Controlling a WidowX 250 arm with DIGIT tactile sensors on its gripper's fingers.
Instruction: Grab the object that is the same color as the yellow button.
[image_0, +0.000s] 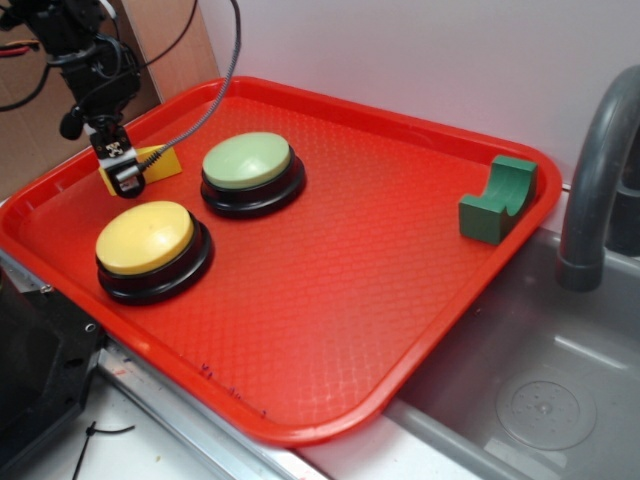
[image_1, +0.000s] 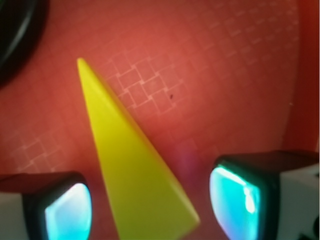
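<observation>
The small yellow wedge block (image_0: 158, 162) lies on the red tray (image_0: 350, 260) at its far left, behind the yellow button (image_0: 146, 238). My gripper (image_0: 125, 180) is down at the wedge's near left end. In the wrist view the wedge (image_1: 135, 175) lies between my two fingers (image_1: 67, 212), with a gap on each side, wider on the right. The gripper (image_1: 150, 210) is open and nothing is gripped.
A pale green-topped button (image_0: 248, 163) sits just right of the wedge. A dark green notched block (image_0: 498, 200) stands at the tray's far right edge. A grey sink (image_0: 540, 400) and faucet (image_0: 595, 180) lie right of the tray.
</observation>
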